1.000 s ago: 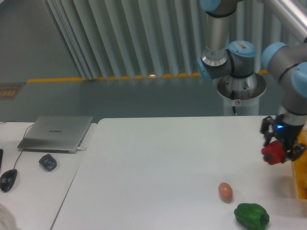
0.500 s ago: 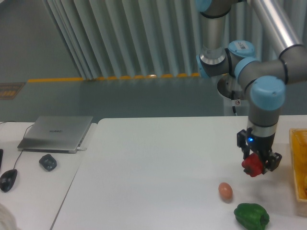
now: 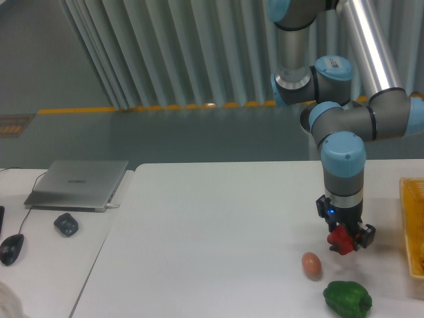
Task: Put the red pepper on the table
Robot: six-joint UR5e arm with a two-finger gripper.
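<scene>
Above the table (image 3: 212, 225), gripper (image 3: 342, 240) holds red pepper (image 3: 339, 241) near egg (image 3: 311, 264).

Robotics lab: industrial arm (image 3: 344, 142), white table (image 3: 212, 232).

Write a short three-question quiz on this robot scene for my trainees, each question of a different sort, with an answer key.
1. True or false: the gripper is shut on the red pepper.
2. Multiple choice: what lies nearest the red pepper on the table? A) the egg B) the laptop C) the mouse
3. Fill the gap: the green pepper lies nearer the camera than the egg and to its ____ in the picture.

Key: 1 true; 2 A; 3 right.
</scene>
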